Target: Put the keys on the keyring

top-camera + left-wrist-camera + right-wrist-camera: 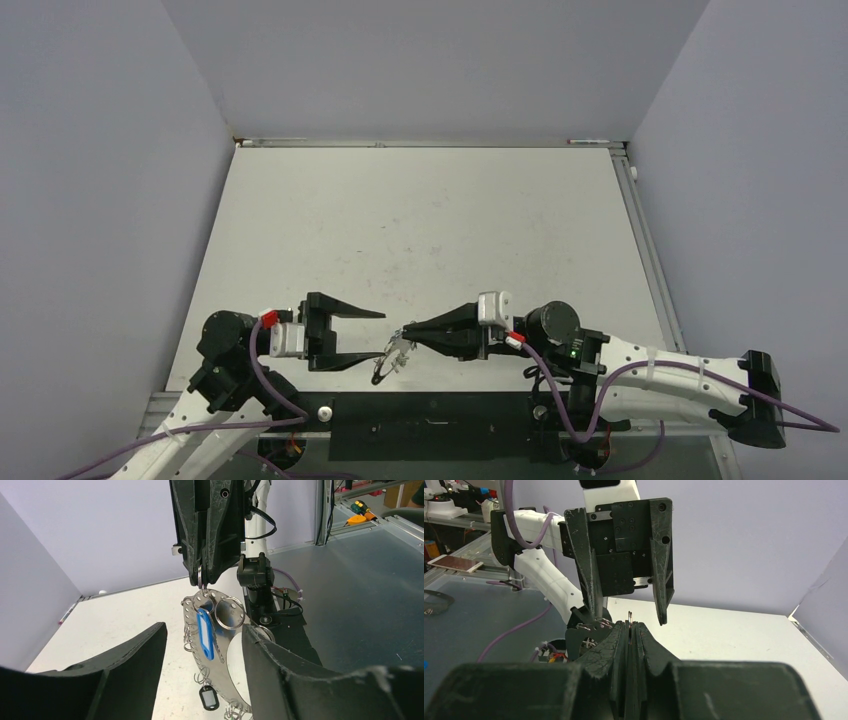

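At twelve o'clock the right gripper (202, 580) pinches the keyring (222, 645), its blue-capped key (205, 640) dangling between the left gripper's (204, 630) spread fingers.

I count two arms, the left arm (225, 345) and the right arm (650, 363). There are two grippers, the left gripper (383, 335) and the right gripper (405, 333), with two fingers apiece. There is one keyring (196, 601), one blue key (205, 632), one black oval tag (208, 698), at least two large split rings (244, 614) and one small top ring (200, 578). The tiny rings along the keyring's edge are too many and too small to number.
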Controlling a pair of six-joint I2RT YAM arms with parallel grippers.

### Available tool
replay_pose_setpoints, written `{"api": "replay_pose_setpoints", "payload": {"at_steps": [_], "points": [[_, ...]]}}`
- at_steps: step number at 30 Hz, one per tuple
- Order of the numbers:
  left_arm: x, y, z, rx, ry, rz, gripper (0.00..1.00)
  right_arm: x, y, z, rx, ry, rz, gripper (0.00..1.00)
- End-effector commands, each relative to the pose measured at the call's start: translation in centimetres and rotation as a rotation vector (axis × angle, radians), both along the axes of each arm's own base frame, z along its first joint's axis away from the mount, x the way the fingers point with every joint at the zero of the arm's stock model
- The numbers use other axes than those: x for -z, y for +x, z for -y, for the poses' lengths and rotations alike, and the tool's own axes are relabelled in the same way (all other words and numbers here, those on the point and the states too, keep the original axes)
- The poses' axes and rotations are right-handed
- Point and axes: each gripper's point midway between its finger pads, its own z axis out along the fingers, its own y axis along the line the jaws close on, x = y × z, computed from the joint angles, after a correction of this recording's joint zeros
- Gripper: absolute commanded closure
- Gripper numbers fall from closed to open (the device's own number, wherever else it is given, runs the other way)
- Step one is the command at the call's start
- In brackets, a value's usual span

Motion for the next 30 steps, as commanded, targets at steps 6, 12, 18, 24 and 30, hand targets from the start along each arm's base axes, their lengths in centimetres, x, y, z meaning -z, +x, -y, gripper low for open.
{"api": "replay_pose_setpoints", "payload": {"at_steps": [6, 12, 18, 24, 30], "points": [[-0.9, -0.4, -0.1, 0.011, -0.027, 0.032, 0.52, -5.3, -1.6, 0.1, -0.088, 0.159, 0.019, 0.95], [-0.5, -0.6, 0.3, 0.049, -0.010, 0.006, 0.48, -7.2, -2.6, 0.6, -0.130, 0.216, 0.038, 0.95], [-0.5, -0.4, 0.2, 0.036, -0.011, 0.010, 0.49, -8.2, -2.9, 1.0, -0.140, 0.244, 0.050, 0.95], [-0.5, 0.0, 0.2, 0.012, -0.008, 0.022, 0.53, -9.1, -3.5, 1.5, -0.164, 0.267, 0.048, 0.95], [-0.6, 0.6, 0.0, -0.036, -0.019, 0.039, 0.52, -9.5, -3.7, 2.2, -0.163, 0.290, 0.051, 0.95]]}}
